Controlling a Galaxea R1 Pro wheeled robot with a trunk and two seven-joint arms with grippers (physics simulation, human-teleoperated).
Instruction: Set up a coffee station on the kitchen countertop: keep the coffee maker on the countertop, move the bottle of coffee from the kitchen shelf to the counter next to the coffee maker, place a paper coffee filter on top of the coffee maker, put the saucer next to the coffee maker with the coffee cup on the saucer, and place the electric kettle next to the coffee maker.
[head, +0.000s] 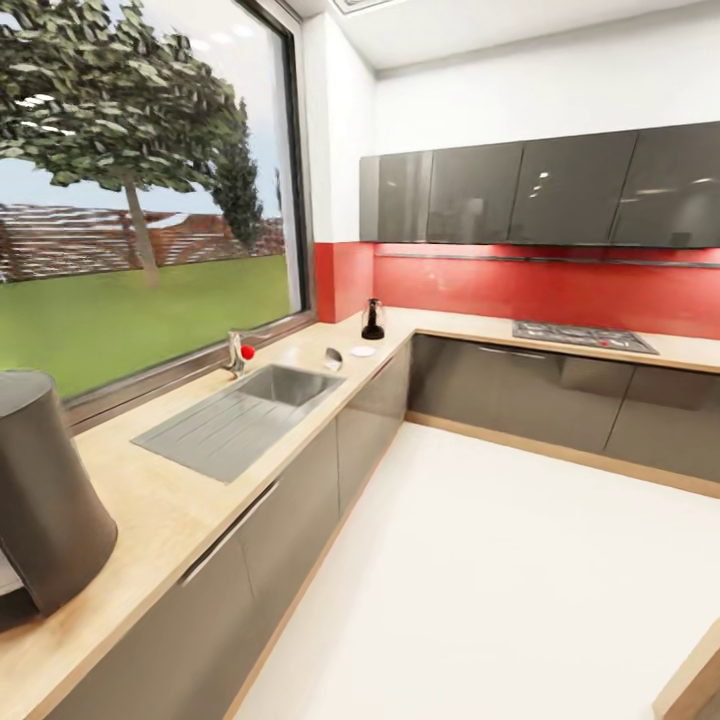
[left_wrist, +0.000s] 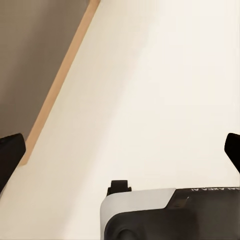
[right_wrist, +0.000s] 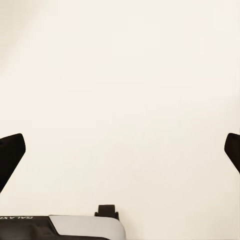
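While the head view is showing the kitchen countertop (head: 160, 510), the electric kettle (head: 373, 320) is sitting centre frame by the saucer (head: 363, 351); glass, likely fragile, so grab the handle. Left gripper (left_wrist: 120, 150) is hanging wide apart, empty, over floor. Right gripper (right_wrist: 120, 150) is doing likewise.
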